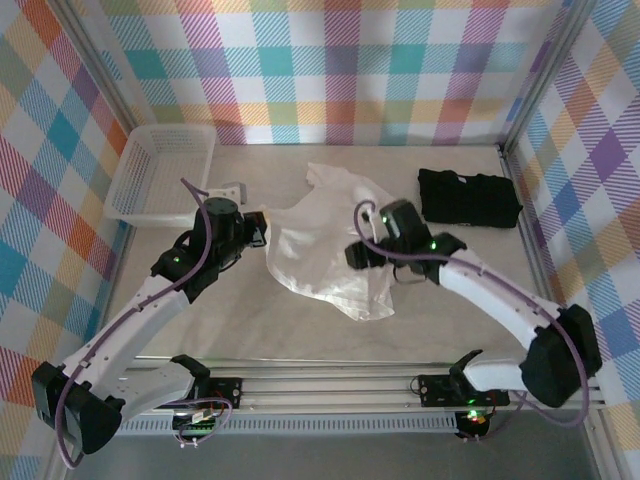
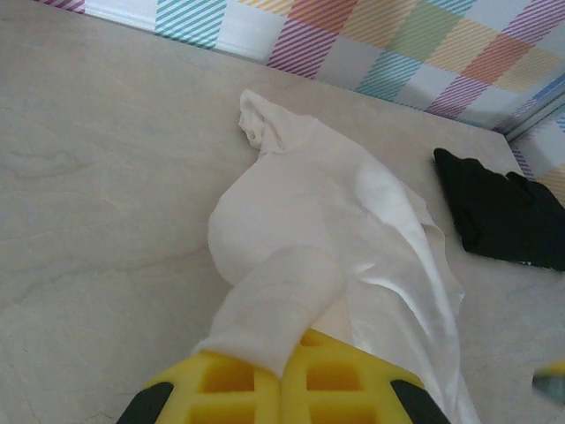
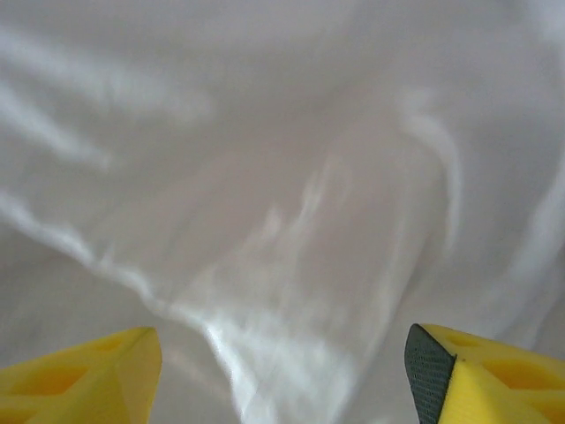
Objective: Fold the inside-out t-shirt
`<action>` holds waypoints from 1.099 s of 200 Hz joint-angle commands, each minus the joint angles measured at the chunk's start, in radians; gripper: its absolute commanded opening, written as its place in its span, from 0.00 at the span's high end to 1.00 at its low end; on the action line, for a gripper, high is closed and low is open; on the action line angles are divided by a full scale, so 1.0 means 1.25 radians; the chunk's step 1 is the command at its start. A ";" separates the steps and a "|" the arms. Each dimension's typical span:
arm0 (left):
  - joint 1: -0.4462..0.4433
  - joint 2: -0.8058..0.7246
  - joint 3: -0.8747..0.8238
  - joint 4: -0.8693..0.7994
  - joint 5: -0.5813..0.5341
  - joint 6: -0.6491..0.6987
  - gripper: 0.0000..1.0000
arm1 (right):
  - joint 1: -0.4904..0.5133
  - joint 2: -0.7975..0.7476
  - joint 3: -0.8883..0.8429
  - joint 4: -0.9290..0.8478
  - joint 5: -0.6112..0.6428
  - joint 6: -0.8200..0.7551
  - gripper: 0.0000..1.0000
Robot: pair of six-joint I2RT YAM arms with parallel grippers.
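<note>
The inside-out t-shirt (image 1: 322,245) lies crumpled in the middle of the table, white and thin. My left gripper (image 1: 262,232) is at the shirt's left edge. In the left wrist view its yellow fingers (image 2: 229,389) are shut on a rolled fold of the t-shirt (image 2: 300,221), which stretches away toward the far wall. My right gripper (image 1: 358,252) hangs over the shirt's right part. In the right wrist view its fingertips (image 3: 97,371) stand wide apart just above the white cloth (image 3: 282,177), with nothing pinched between them.
A folded black garment (image 1: 468,197) lies at the back right, also seen in the left wrist view (image 2: 508,216). A white basket (image 1: 160,170) stands at the back left. Checked walls close the table on three sides. Bare tabletop (image 1: 250,330) lies in front of the shirt.
</note>
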 commanded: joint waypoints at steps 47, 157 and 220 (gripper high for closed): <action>0.008 -0.044 -0.031 0.053 0.014 -0.008 1.00 | 0.077 -0.002 -0.252 0.083 -0.036 0.190 0.30; 0.013 -0.070 -0.037 0.042 -0.043 0.003 1.00 | 0.075 -0.045 -0.132 0.083 0.020 0.096 0.90; 0.021 -0.161 -0.008 0.086 -0.120 -0.045 1.00 | -0.025 -0.220 0.148 -0.060 0.166 -0.085 0.94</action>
